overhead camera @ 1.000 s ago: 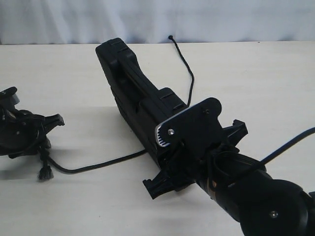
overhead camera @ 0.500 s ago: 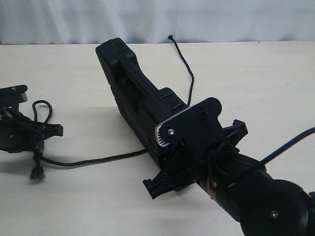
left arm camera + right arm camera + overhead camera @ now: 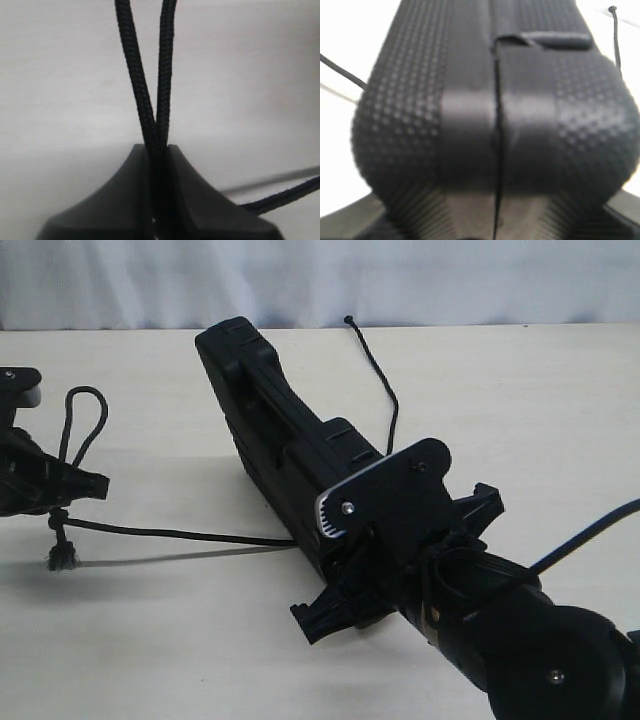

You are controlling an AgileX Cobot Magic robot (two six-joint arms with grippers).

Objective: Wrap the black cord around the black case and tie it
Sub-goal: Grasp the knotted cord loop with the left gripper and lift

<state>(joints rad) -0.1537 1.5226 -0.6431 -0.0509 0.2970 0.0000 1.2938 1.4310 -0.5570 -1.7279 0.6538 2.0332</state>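
Two strands of the black cord (image 3: 132, 65) are pinched in the left gripper (image 3: 55, 485), fingers pressed right together on them, way over at the left of the exterior view. The loop (image 3: 85, 425) sticks up above the gripper and the frayed tip (image 3: 62, 558) dangles just under it, off the table (image 3: 520, 420)

From there the cord runs pretty much straight and taut to the right, lifted a bit, and meets the black case (image 3: 270, 430) low down on its side. The case is up on edge, long axis going from far-left to near-right, so the cord line crosses it rather than running along it. Behind the case the other end trails off across the table to the knobbed tip (image 3: 347, 318) at the far side

Right gripper (image 3: 395, 540) looks clamped on the near end of the case; the wrist cam is basically all case, so I'm going by how it's propped up

My read: no full wrap yet. The free end sits left of the case and the left arm is the one holding it, so the next pass has to go over the case crosswise
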